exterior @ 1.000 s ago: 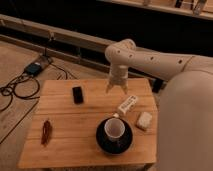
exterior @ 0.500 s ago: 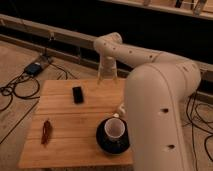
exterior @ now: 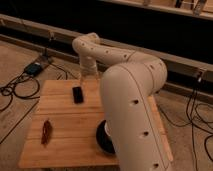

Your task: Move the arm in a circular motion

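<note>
The glossy off-white arm point(exterior: 132, 95) fills the middle and right of the camera view. A thick segment stands in front, and a thinner one reaches back and left to a rounded joint point(exterior: 87, 46). From that joint the last link hangs down to the small gripper point(exterior: 86, 80). The gripper is over the far edge of the wooden table point(exterior: 65, 117), just behind a black phone point(exterior: 77, 94). It holds nothing that I can see.
A reddish-brown object point(exterior: 46, 132) lies at the table's left front. A dark plate point(exterior: 101, 140) is mostly hidden behind the arm. Cables point(exterior: 12, 92) and a small blue device point(exterior: 34, 68) lie on the floor to the left. A dark wall with a rail runs behind.
The arm has swung left. Its thick segment now covers the cup, most of the plate and the table's right side. The gripper has moved left along the table's far edge.
</note>
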### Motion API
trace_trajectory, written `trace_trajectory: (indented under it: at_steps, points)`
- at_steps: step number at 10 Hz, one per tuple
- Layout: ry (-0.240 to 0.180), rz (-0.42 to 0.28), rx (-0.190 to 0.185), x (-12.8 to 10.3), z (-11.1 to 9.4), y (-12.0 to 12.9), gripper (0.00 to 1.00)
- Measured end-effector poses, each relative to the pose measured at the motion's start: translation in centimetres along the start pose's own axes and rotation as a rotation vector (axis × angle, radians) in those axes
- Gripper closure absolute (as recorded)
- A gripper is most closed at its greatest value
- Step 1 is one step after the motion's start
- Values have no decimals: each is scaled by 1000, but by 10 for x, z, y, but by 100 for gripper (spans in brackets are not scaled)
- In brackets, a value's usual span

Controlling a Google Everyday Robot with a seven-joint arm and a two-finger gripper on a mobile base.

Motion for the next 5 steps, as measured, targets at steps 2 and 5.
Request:
trace_trajectory:
  at_steps: [2, 5]
  points:
    - [10, -97, -43, 21, 0, 53, 35]
    - [34, -201, -92, 77, -3, 104, 35]
